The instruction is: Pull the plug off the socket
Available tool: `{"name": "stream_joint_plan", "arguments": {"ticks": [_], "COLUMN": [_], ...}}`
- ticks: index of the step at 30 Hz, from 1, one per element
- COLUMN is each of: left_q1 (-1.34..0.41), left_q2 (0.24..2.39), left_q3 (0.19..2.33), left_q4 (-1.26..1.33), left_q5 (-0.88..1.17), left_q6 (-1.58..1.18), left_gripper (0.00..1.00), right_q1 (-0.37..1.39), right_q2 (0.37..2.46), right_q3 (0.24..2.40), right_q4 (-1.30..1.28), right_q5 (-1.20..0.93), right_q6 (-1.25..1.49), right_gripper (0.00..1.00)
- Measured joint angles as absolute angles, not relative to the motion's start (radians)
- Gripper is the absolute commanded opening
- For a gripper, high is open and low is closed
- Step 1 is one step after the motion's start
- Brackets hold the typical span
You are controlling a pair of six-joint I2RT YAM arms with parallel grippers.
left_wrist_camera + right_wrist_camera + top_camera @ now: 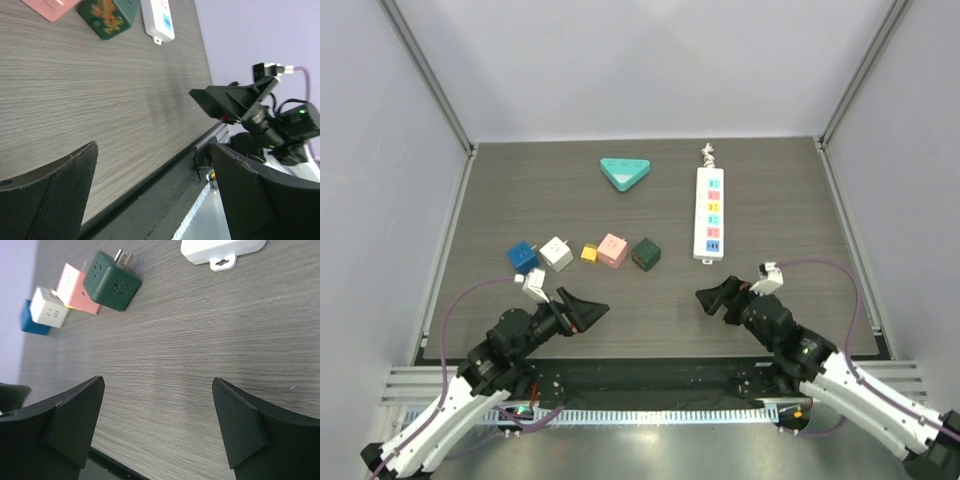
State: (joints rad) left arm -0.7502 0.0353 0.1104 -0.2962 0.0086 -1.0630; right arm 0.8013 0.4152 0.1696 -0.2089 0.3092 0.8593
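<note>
The white socket (711, 214) lies just right of centre on the table (775, 210), beyond the left hand (586, 309) and right hand (713, 298), both spread and empty. Unbraced, the strip could slide or lift when pulled.

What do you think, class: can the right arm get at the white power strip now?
Probably yes: the right hand is open and empty, the power strip lies just ahead, and nothing sits between them.

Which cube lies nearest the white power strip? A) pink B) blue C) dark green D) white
C: the dark green cube ends the row of cubes on the side facing the power strip.
</note>
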Motion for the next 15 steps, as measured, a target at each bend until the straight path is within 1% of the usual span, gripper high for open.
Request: {"name": "stream_joint_plan", "arguments": {"ticks": [3,8,10,15], "left_q1": [-0.75,-0.75,-0.75,-0.749], "left_q2": [0.012,0.009,0.009,0.008], "left_q3": [0.11,0.09,0.083,0.065], "left_q4": [-0.307,-0.275,-0.248,-0.184], "left_q5": [0.041,0.104,0.128,0.182], "left_q6": [-1.068,-1.094,-1.119,-1.174], "left_gripper": [0.95,0.96,0.95,0.96], "right_q1": [0.801,0.801,0.801,0.801], "right_q2": [0.237,0.021,0.021,0.127], "right_q3": [0.074,0.068,0.068,0.067], "right_q4": [-0.212,-0.184,-0.183,-0.179], "right_q5": [0.318,0.327,0.332,0.336], "right_q6": [0.949,1.065,1.094,1.119], "right_gripper": [0.95,0.98,0.98,1.0]}}
